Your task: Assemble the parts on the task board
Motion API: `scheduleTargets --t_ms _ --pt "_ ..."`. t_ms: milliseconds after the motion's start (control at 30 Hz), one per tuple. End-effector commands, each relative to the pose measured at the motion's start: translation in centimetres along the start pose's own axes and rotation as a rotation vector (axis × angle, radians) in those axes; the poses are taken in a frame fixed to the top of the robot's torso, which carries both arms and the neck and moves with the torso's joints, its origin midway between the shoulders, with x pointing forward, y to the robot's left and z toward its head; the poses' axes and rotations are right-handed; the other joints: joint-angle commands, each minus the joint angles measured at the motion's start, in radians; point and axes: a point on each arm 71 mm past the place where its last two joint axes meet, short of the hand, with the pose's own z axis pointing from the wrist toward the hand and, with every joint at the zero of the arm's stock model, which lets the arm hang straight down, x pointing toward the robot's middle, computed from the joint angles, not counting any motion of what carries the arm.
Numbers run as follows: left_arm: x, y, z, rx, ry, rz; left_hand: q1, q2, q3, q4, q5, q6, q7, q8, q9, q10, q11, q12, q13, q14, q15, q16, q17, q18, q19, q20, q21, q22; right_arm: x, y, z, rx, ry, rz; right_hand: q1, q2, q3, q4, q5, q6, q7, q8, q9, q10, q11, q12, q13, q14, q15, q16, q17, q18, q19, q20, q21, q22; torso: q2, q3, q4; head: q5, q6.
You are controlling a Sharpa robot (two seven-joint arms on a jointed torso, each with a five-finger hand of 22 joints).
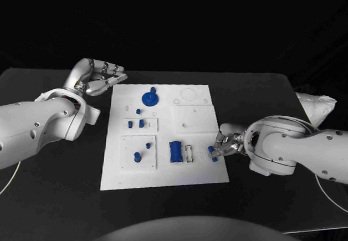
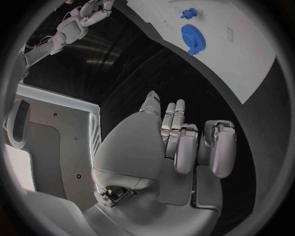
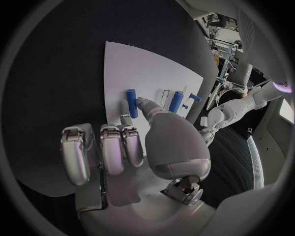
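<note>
Two hands: left hand (image 1: pixel 99 76) curled, holding nothing; right hand (image 1: pixel 223 145) pinches one blue part (image 1: pixel 213 152) at the task board (image 1: pixel 194 177).

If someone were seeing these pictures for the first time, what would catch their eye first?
The white rectangular task board on the black table, dotted with small blue parts, chiefly a round blue gear near its far end. Then the silver right hand at the board's right edge, touching a small blue cylindrical peg.

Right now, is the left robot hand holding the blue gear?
No. In the head view the blue gear lies on the task board, apart from the left robot hand beside the board's edge.
</note>
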Motion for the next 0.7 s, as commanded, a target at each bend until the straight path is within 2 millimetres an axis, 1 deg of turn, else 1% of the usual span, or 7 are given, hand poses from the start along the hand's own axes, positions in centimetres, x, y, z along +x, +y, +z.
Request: scheduleTargets --t_ms 33,133,267,433,567,700 --pt "0.22 -0.2 0.08 0.01 0.015 -0.006 -0.001 0.013 -0.004 0.0 0.004 0.005 -0.001 -0.005 -0.001 0.005 0.0 -0.001 0.0 0.106 -0.002 0.003 0.264 -0.007 0.107 -0.003 0.002 0.263 -0.03 -0.9 -0.13 0.057 0.014 0.096 0.001 -0.011 0.037 -0.033 -0.008 -0.002 0.004 -0.006 -0.406 0.105 -0.006 0.003 0.262 0.106 -0.004 0.004 0.263 -0.007 0.105 -0.004 0.004 0.263 -0.001 -0.0001 -0.0004 -0.001 0.0" --pt "0.26 -0.21 0.1 0.011 0.016 -0.006 -0.001 0.013 -0.004 0.0 0.004 0.005 -0.001 -0.005 -0.001 0.005 0.0 -0.001 0.0 0.106 -0.002 0.003 0.264 -0.007 0.107 -0.003 0.002 0.263 -0.47 -1.0 -0.26 0.051 0.005 0.135 -0.005 -0.016 0.036 -0.034 -0.021 -0.001 0.004 -0.013 -0.415 0.105 -0.006 0.003 0.262 0.106 -0.004 0.004 0.263 -0.007 0.105 -0.004 0.004 0.263 -0.002 -0.0003 -0.0005 -0.002 0.0" --pt "0.33 -0.24 0.14 0.011 0.017 -0.007 -0.001 0.013 -0.004 0.0 0.004 0.005 -0.001 -0.005 -0.001 0.005 0.0 -0.001 0.0 0.106 -0.002 0.003 0.264 -0.007 0.107 -0.003 0.002 0.263 -0.69 -1.17 -0.27 0.05 0.013 0.173 -0.006 -0.018 0.035 -0.034 -0.026 0.0 0.004 -0.015 -0.419 0.105 -0.006 0.003 0.262 0.106 -0.004 0.004 0.263 -0.007 0.105 -0.004 0.004 0.263 0.0 -0.0004 0.0009 -0.002 0.0" --pt "0.34 -0.24 0.14 0.011 0.017 -0.007 -0.001 0.013 -0.004 0.0 0.004 0.005 -0.001 -0.005 -0.001 0.005 0.0 -0.001 0.0 0.106 -0.002 0.003 0.264 -0.007 0.107 -0.003 0.002 0.263 -0.69 -1.36 -0.28 0.051 0.033 0.221 -0.007 -0.02 0.035 -0.035 -0.029 0.002 0.004 -0.016 -0.421 0.105 -0.007 0.003 0.262 0.106 -0.004 0.004 0.263 -0.007 0.105 -0.004 0.004 0.263 -0.001 -0.001 0.0015 -0.002 0.0" --pt "0.27 -0.19 0.11 0.008 0.016 -0.006 -0.001 0.013 -0.004 0.0 0.004 0.005 -0.001 -0.005 -0.001 0.005 0.0 -0.001 0.0 0.106 -0.002 0.003 0.264 -0.007 0.107 -0.003 0.002 0.263 -0.54 -1.47 -0.2 0.037 0.078 0.303 -0.008 -0.022 0.035 -0.035 -0.033 0.003 0.004 -0.018 -0.425 0.105 -0.006 0.003 0.262 0.106 -0.004 0.004 0.263 -0.007 0.105 -0.004 0.004 0.263 -0.001 0.0 -0.0014 0.004 0.0" --pt "0.28 -0.21 0.09 0.008 0.016 -0.006 -0.001 0.013 -0.004 0.0 0.004 0.005 -0.001 -0.005 -0.001 0.005 0.0 -0.001 0.0 0.106 -0.002 0.003 0.264 -0.007 0.107 -0.003 0.002 0.263 -0.36 -1.51 -0.16 0.027 0.121 0.381 -0.009 -0.022 0.035 -0.035 -0.034 0.004 0.005 -0.018 -0.426 0.105 -0.006 0.003 0.262 0.106 -0.004 0.004 0.263 -0.007 0.105 -0.004 0.004 0.263 0.001 -0.0009 0.0002 0.002 0.0"
